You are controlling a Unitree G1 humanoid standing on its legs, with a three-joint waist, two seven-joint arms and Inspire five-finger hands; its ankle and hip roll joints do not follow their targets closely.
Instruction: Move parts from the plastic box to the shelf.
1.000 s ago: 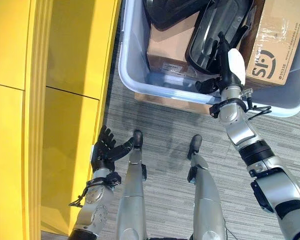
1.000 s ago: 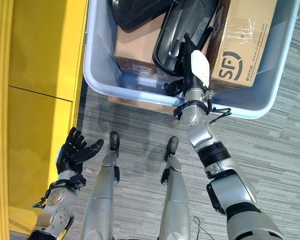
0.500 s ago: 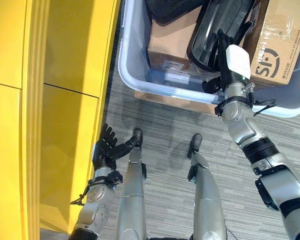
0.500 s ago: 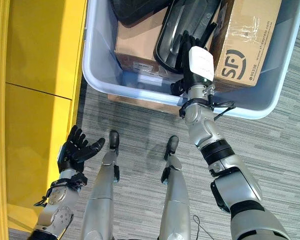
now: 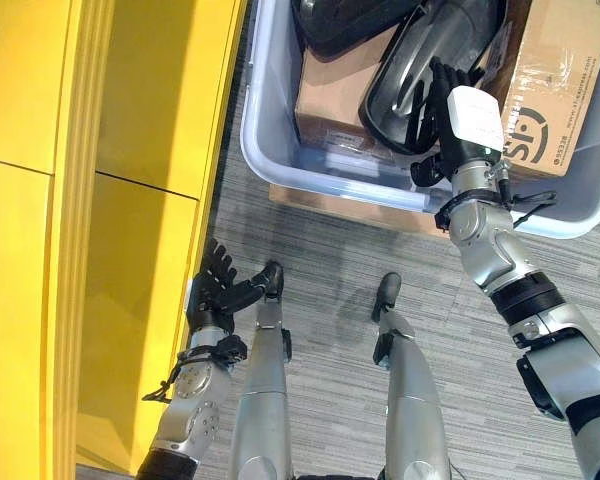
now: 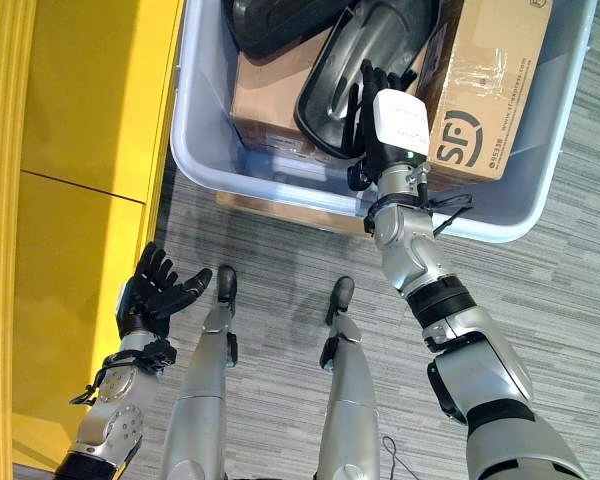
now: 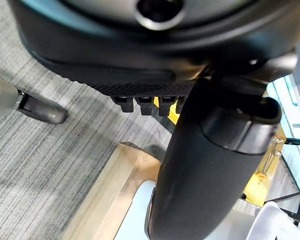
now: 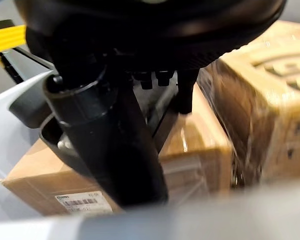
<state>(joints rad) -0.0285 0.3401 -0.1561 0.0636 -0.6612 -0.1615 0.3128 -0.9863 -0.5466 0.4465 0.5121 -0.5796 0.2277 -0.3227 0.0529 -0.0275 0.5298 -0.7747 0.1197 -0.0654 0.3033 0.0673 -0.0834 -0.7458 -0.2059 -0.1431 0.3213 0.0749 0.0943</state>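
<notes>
A pale grey-blue plastic box (image 5: 330, 185) stands on the floor ahead, packed with cardboard cartons and black moulded parts. My right hand (image 5: 458, 125) reaches over its front rim. Its fingers (image 6: 365, 90) lie straight and spread on the long black part (image 5: 400, 75), which leans between the cartons. In the right wrist view the thumb (image 8: 115, 150) stretches across that part (image 8: 60, 142). My left hand (image 5: 215, 295) hangs open and holds nothing, low beside the yellow shelf (image 5: 130, 150).
A large brown carton (image 5: 560, 80) fills the box's right side, and a flatter carton (image 5: 330, 90) lies under the parts. Another black part (image 5: 345, 25) sits at the back. A wooden board (image 5: 350, 205) shows under the box, on grey carpet.
My right hand has slid a little further into the box, onto the black part, whose lower end has swung slightly left. The left hand has risen slightly beside the shelf.
</notes>
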